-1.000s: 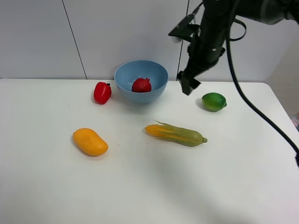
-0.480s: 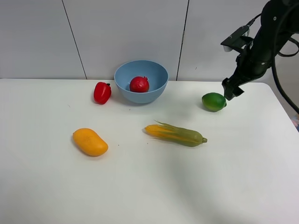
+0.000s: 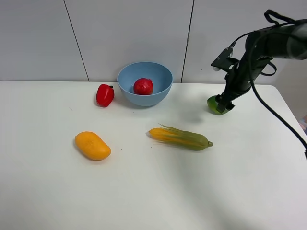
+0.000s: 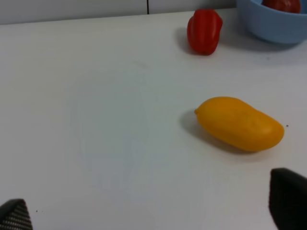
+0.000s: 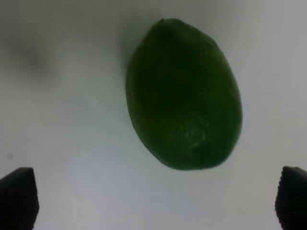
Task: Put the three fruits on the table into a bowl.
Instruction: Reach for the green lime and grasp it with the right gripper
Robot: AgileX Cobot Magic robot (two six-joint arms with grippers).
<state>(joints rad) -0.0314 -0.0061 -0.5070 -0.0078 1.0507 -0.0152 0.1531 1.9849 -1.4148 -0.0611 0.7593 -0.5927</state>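
The right gripper is hanging directly over the lime with its two dark fingertips spread wide, one showing on each side of the fruit in the right wrist view, so the jaws are standing open and holding nothing. This placement is likely lining the lime up between the fingers for a grasp. From the high camera, the black right arm is reaching down from the upper right and partly hiding the lime, which is lying on the table near the far right corner, well apart from the bowl. The left gripper is also standing wide open and empty, its wrist camera looking across at the mango, which is lying on its side on the table's left half, probably waiting as a later pick. The pomegranate is already sitting inside the light-blue bowl at the back of the table. A red bell pepper is sitting just beside the bowl, and a corn cob is lying between the bowl and the table's near edge; neither belongs in the bowl.
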